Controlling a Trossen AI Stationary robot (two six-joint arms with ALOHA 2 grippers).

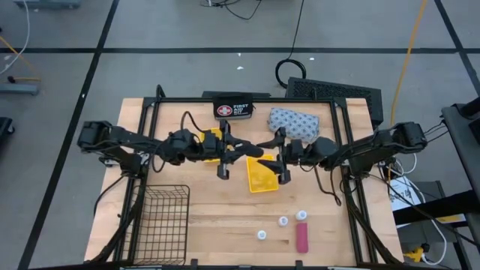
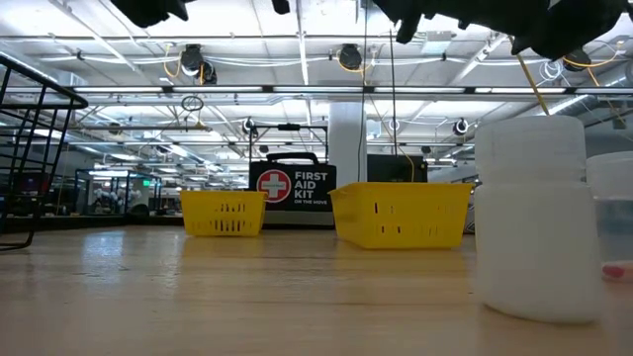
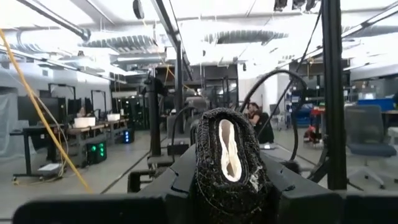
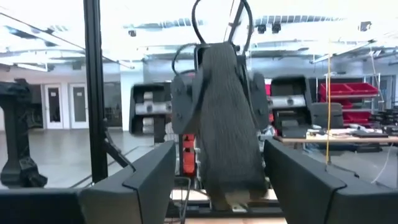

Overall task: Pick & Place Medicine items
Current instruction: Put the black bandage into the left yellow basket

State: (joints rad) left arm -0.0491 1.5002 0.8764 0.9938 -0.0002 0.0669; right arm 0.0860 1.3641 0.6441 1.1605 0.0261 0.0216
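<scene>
Approach step: left gripper (image 1: 225, 152) holds a black knit item and right gripper (image 1: 281, 156) hovers spread, empty (nose to nose); bar (image 1: 302, 238) at five o'clock probably needs a descent.

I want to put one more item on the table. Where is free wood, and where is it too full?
Free wood lies between the wire basket and the white containers, and along the left table edge. The middle is crowded: the left claw and right claw meet over the yellow trays, near the First Aid case and patterned pouch.
</scene>
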